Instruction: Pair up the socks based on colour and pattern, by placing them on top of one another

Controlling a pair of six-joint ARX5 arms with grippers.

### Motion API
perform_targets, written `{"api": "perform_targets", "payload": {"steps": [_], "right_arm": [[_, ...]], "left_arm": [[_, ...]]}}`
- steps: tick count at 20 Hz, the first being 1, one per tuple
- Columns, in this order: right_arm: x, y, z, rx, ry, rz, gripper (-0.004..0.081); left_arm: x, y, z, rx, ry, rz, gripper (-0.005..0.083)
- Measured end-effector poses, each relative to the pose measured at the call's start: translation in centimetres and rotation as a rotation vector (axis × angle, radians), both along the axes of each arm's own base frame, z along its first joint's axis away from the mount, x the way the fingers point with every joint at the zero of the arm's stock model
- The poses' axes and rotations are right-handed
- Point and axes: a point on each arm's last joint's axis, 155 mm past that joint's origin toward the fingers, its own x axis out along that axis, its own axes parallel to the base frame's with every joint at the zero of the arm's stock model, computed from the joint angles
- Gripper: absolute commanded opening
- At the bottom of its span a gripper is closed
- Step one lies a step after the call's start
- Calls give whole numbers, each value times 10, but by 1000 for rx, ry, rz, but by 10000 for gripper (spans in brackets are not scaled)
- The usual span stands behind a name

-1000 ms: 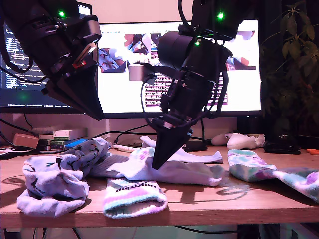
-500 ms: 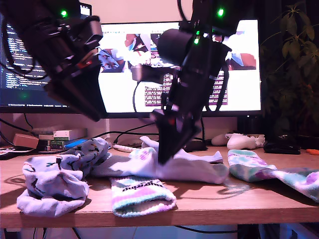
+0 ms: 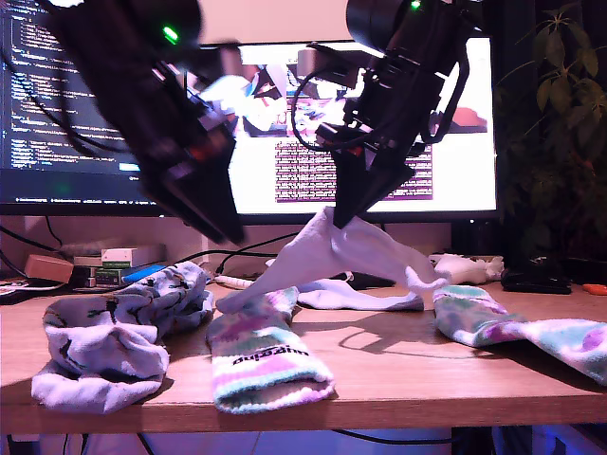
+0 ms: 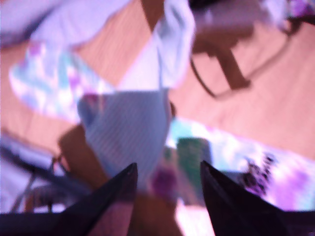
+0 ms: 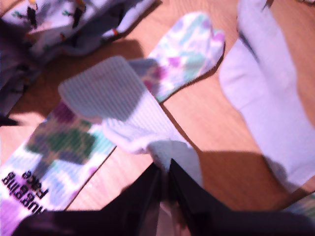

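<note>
Exterior view: wooden desk [image 3: 398, 365] before two lit monitors, the larger [image 3: 455, 123] behind the arms, a leafy plant [image 3: 560, 104] at this view's right and small boxes [image 3: 119, 258] at its left. My second gripper [image 3: 343, 216] hangs above the desk's middle, its jaws clenched on a white sock [image 3: 356, 251] that drapes down to the surface on both sides. A second white sock [image 3: 365, 298] lies flat behind it. My first gripper [image 3: 226, 227], motion-blurred, hovers over a tie-dye sock [image 3: 261, 355] with a lettered cuff near the front edge. Two pale blue patterned socks [image 3: 119, 327] sit heaped toward this view's left; another tie-dye sock [image 3: 517, 327] lies toward its right.

First wrist view (blurred): my first gripper [image 4: 167, 182] has its jaws spread, nothing between them; beneath lie the ribbed cuff of the white sock [image 4: 130, 130] and the tie-dye sock [image 4: 236, 157] on bare wood.

Second wrist view: my second gripper [image 5: 165, 172] pinches the white sock [image 5: 133, 118], whose cuff rests across the tie-dye sock [image 5: 74, 147]. The second white sock [image 5: 266, 93] lies well apart on the desk [image 5: 206, 132]; the pale blue patterned socks [image 5: 64, 19] are beyond.
</note>
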Motion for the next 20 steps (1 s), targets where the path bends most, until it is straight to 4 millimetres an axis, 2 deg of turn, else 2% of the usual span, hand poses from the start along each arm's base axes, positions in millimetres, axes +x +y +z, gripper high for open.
{"api": "perform_targets", "payload": {"steps": [3,7,10,15,17,18,20], "right_arm": [[0,-1,0,-1,2,-2,-13],[1,-2,0,0,2,-6,-13],[3,-5,0,0,3,-14,-13],[6,-10,0,0,2,-28,-13],[7,-11,0,0,3,-31,-13],[7,-11,0,3,6,-34,-13],[5,-12,-2,-1,14,-36,-13]], "left_arm": [[18,-10,-7,10,-72,-8,461],[29,-17,-6,-4,-125,-16,468],[27,-20,-9,-15,-111,-29,465],[22,-27,-30,-22,-53,-57,463],[21,-30,-29,-31,-54,-65,407],[20,-31,-28,-35,-54,-68,345],[22,-35,-30,-41,-66,-78,148]]}}
